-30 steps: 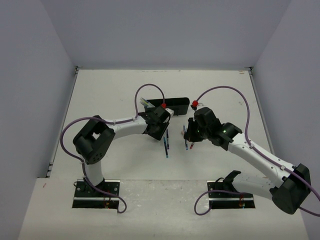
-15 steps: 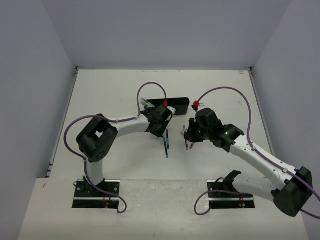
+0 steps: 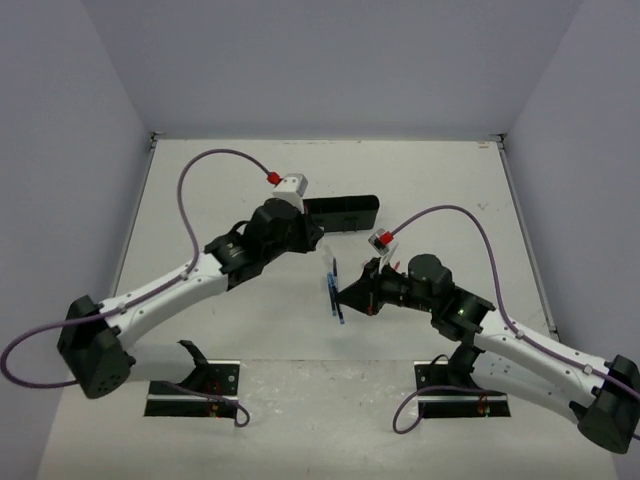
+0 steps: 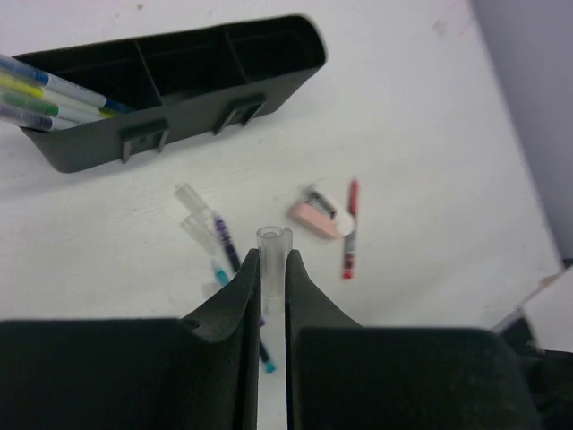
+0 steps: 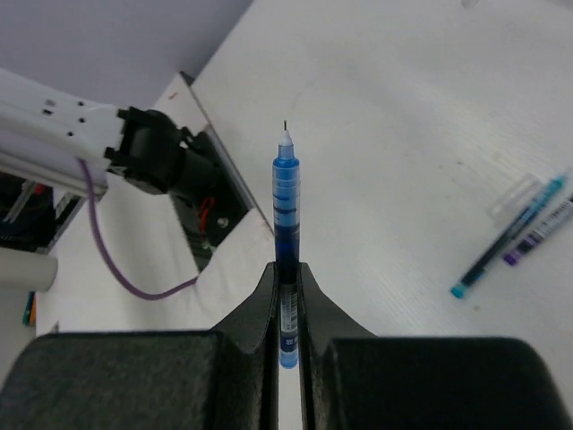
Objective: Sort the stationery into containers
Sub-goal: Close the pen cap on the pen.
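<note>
The black tray lies at the far side, with several pens in its left compartment; in the top view it sits at mid-table. My left gripper hovers above the table, shut on a clear pen cap. Below it lie a pinkish eraser, a red pen, a purple pen and a teal pen. My right gripper is shut on an uncapped blue pen, tip pointing away.
Two loose pens lie on the table between the arms. The left arm's base plate with its purple cable sits at the near table edge. White side walls enclose the table.
My left gripper closed on the clear cap and lifted back from the pens. The right gripper carried the blue pen nearer and to the left, turning it toward the left base.
</note>
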Robot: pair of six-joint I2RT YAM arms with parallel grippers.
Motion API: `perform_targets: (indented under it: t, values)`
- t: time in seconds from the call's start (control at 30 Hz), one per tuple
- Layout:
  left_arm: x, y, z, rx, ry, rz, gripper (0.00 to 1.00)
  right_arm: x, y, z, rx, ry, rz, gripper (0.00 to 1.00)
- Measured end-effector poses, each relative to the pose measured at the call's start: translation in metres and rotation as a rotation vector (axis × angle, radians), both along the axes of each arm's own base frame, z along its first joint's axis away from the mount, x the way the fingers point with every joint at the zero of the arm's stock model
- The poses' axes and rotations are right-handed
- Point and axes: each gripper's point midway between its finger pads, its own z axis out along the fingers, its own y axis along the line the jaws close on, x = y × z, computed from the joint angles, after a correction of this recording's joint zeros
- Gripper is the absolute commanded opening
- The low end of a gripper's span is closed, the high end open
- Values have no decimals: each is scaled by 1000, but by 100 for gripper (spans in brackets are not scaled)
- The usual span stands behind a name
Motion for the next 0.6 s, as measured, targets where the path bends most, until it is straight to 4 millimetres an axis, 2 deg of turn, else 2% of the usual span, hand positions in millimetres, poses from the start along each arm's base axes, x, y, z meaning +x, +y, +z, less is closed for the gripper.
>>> perform_targets:
  t: [0.1,0.2,0.37,0.6]
  values:
    - [-15,9,51,-242,-104,35,0,-6,15,16,65,-45,30,0]
    - [-24,13,74,-377,-151,41,0,0,21,21,87,-64,4,0]
    - [-32,14,87,-482,-169,37,0,14,24,24,89,-73,-55,0]
    - [-40,9,97,-560,-181,-8,0,26,33,50,118,-102,-83,0]
